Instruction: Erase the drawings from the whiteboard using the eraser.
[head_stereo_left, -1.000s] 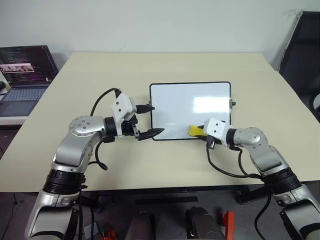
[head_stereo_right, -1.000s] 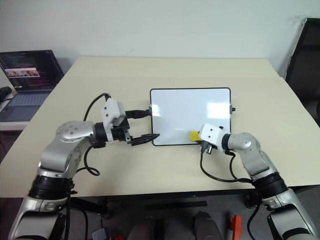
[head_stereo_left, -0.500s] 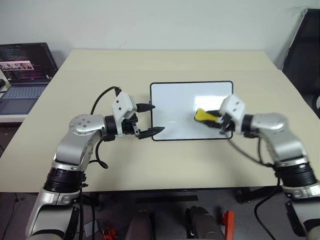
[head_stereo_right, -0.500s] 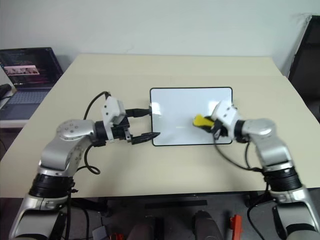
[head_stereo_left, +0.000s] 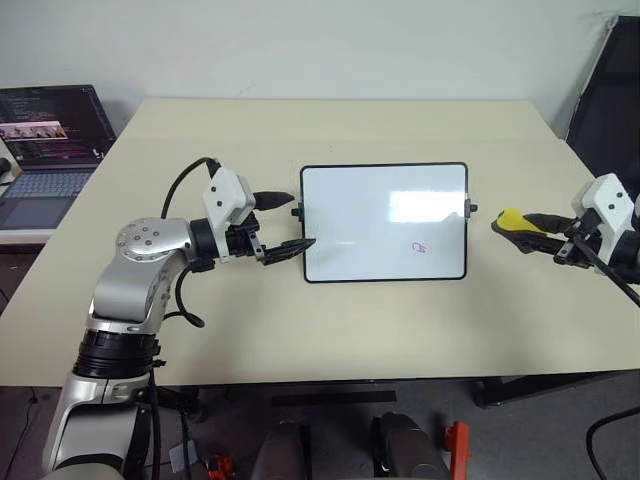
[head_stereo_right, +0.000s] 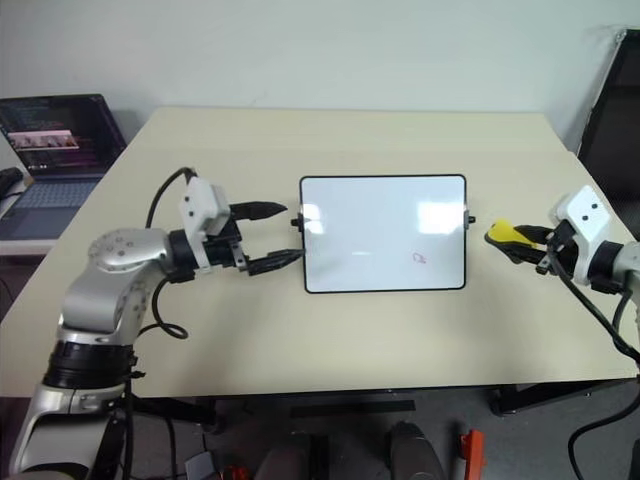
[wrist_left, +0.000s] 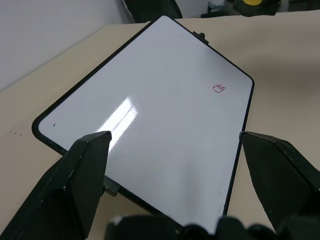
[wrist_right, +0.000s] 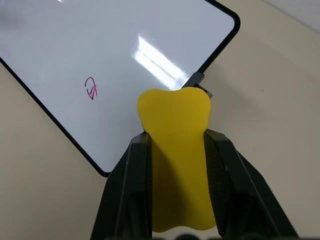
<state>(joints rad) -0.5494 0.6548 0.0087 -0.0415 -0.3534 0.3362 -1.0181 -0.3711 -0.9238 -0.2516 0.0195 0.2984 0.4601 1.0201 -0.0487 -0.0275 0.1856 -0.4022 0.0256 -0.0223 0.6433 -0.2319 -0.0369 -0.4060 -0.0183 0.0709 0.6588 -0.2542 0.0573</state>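
Oddly, eraser (wrist_right: 175, 165) hides between right fingers (wrist_right: 135, 190), underside unseen.

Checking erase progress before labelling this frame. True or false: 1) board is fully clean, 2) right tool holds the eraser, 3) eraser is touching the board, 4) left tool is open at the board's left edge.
1) False: one small red drawing remains on the whiteboard.
2) True: the right tool is shut on the yellow eraser.
3) False: the eraser is off to the board's right, apart from it.
4) True: the left tool is open, fingers at the left frame.
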